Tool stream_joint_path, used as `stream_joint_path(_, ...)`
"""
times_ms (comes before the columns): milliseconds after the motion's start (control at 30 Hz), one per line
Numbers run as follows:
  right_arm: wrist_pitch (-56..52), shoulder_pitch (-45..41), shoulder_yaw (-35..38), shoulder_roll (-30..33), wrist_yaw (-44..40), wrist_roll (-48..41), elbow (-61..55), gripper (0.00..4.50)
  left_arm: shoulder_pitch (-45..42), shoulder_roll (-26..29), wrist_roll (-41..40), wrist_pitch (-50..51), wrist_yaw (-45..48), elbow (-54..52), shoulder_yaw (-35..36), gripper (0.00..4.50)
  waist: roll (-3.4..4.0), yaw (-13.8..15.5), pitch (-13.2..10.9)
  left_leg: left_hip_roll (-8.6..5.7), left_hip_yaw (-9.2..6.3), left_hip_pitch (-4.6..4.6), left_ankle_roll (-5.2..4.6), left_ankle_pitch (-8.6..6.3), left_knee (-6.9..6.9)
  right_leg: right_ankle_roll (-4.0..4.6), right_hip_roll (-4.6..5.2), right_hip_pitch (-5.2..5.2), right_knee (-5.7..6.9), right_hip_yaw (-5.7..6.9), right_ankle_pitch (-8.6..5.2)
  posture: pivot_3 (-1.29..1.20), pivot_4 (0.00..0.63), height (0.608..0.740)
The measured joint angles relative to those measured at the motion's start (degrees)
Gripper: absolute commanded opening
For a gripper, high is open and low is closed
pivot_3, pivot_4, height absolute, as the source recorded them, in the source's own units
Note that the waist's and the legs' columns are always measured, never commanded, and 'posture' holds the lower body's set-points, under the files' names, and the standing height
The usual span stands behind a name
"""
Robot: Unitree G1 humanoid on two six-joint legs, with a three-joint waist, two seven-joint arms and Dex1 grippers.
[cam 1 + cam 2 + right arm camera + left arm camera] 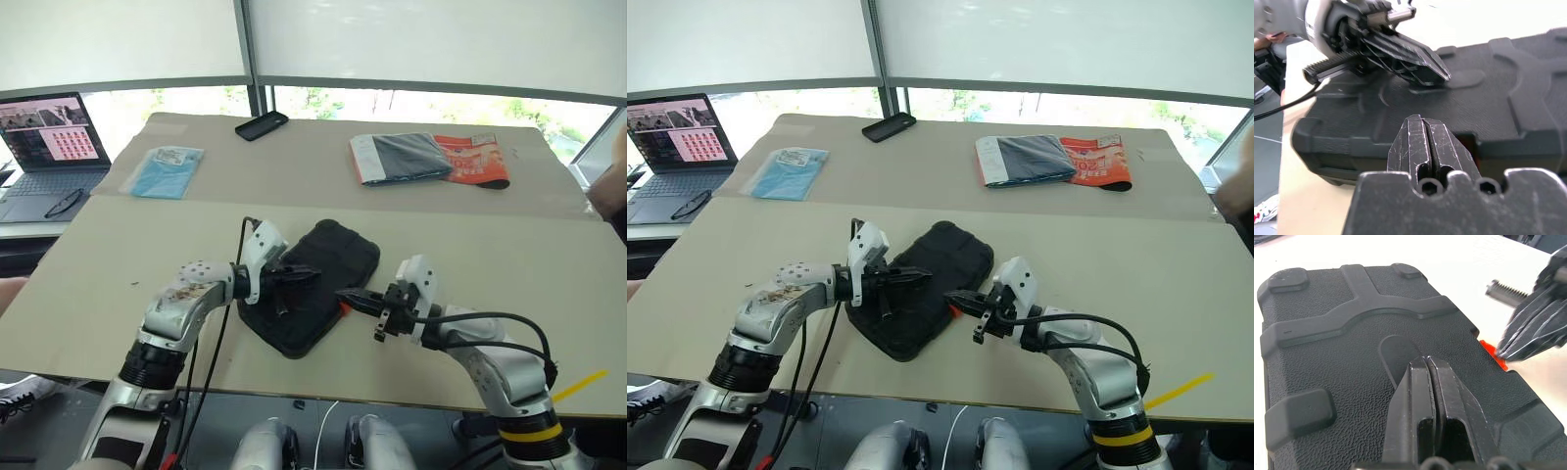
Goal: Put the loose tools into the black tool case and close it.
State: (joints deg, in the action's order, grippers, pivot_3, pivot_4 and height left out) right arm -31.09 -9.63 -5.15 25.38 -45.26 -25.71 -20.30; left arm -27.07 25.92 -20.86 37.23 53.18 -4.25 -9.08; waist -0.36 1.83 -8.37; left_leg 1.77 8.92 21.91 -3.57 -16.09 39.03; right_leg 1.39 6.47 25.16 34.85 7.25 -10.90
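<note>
Desk (509,294) surface is lying bare around the black tool case (328,259), which is sitting lid up at the lower centre of the frame, close to the near edge, its orange latch (1493,352) facing right. Left pincer (306,277) is resting over the case's lid with its fingers pressed together, empty, while the right pincer (345,295), also pressed together and empty, is hovering just beside the latch edge. A phone (262,125), a blue packet (165,171) and a folded cloth (407,157) are lying well apart along the far upper edge.

Both end effectors (312,276) (345,296) closed
</note>
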Motion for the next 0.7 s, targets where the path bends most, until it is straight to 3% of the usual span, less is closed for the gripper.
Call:
stream_joint_path(33, 0.0, 0.41, 0.56, 0.85, -0.32, -0.37, -0.44, 0.0, 0.51, -0.04, -0.12, -1.13, 0.3, -0.01, 0.29, 0.12, 0.01, 0.03, 0.0, 0.0, 0.0, 0.05, 0.0, 0.0, 0.0, 0.0, 0.0, 0.05, 0.0, 0.0, 0.0, 0.0, 0.15, 0.74)
stream_joint_path(133, -1.12, 3.68, 7.06, 6.03, -1.15, -2.81, -2.17, 0.86, 5.9, -0.07, -4.68, -7.59, 4.08, -1.97, 6.0, 0.87, -0.07, -0.37, -0.08, 0.04, 0.0, 0.23, 0.0, 0.0, -0.05, 0.04, -0.04, 0.25, -0.02, -0.01, -0.02, 0.0, 0.15, 0.74)
stream_joint_path(267, 1.05, 6.83, 12.43, 8.51, -1.3, -3.39, -2.42, 2.21, 10.24, 5.84, -6.23, -12.25, 6.92, -4.06, 10.85, 2.32, -0.38, -1.24, -0.28, 0.14, 0.02, 0.74, 0.14, 0.54, -0.09, 0.19, -0.29, 0.92, 0.16, -0.05, -0.1, 0.0, 0.15, 0.74)
stream_joint_path(367, 12.41, 11.43, 13.73, 14.11, -4.68, 3.13, -1.19, 3.16, 14.15, 12.52, -5.99, -12.83, 6.9, -4.2, 16.29, 3.29, -0.28, -1.16, -0.55, 0.14, 0.04, 0.84, 0.3, 0.64, -0.17, 0.21, -0.39, 1.05, 0.15, -0.01, -0.13, 0.0, 0.15, 0.74)
stream_joint_path(467, 23.39, 12.37, 17.03, 14.82, -7.24, 5.52, 2.77, 4.27, 18.27, 16.32, -5.58, -18.31, 9.18, -2.06, 21.31, 4.37, -0.53, -1.18, -0.75, 0.13, 0.07, 0.88, 0.23, 0.59, -0.13, 0.19, -0.36, 1.05, 0.11, 0.0, -0.13, 0.0, 0.15, 0.74)
stream_joint_path(533, 31.81, 12.87, 18.44, 17.08, -11.6, 6.47, 7.63, 4.41, 21.84, 19.56, -2.42, -25.39, 10.4, 3.62, 24.12, 4.47, -0.57, -1.14, -0.79, 0.11, 0.12, 0.88, -0.12, 0.33, -0.09, 0.17, -0.28, 1.05, 0.09, -0.01, -0.12, 0.0, 0.15, 0.74)
stream_joint_path(700, 41.15, 12.66, 18.89, 17.1, -17.31, 6.42, 15.25, 4.41, 25.88, 21.07, 1.65, -30.21, 7.71, 9.06, 27.31, 4.47, -0.79, -0.96, -0.97, 0.13, 0.11, 0.92, -0.18, 0.31, -0.09, 0.18, -0.16, 1.06, 0.08, 0.01, -0.12, 0.0, 0.15, 0.74)
